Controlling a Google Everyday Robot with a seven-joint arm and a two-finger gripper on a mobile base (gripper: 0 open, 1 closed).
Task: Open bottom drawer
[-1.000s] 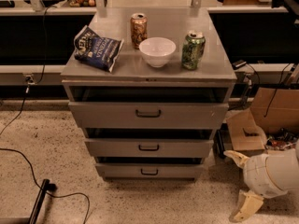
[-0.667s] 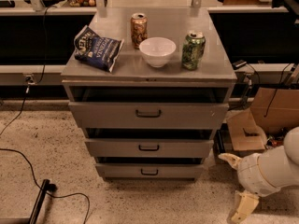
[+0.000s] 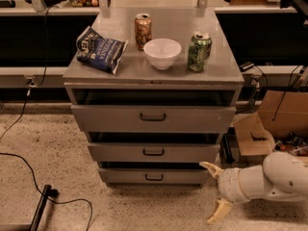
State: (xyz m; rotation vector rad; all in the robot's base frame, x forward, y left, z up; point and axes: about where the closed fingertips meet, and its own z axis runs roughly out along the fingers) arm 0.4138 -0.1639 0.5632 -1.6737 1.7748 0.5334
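The grey metal cabinet [image 3: 153,71] has three drawers. The bottom drawer [image 3: 154,176] is the slimmest front, low near the floor, with a small dark bar handle [image 3: 154,177]. It looks pushed in. My gripper [image 3: 214,191] is at the lower right, on a white arm, just right of the bottom drawer's right end and apart from the handle. Its two cream fingers are spread wide, one finger [image 3: 210,167] up near the drawer's corner and the other down by the floor. It holds nothing.
On the cabinet top are a blue chip bag [image 3: 100,48], a brown can [image 3: 143,31], a white bowl [image 3: 162,53] and a green can [image 3: 199,52]. Cardboard boxes [image 3: 269,124] stand at the right. A black cable [image 3: 29,177] lies on the speckled floor at the left.
My arm and gripper have moved left, closer to the bottom drawer's right end. The drawers have not moved.
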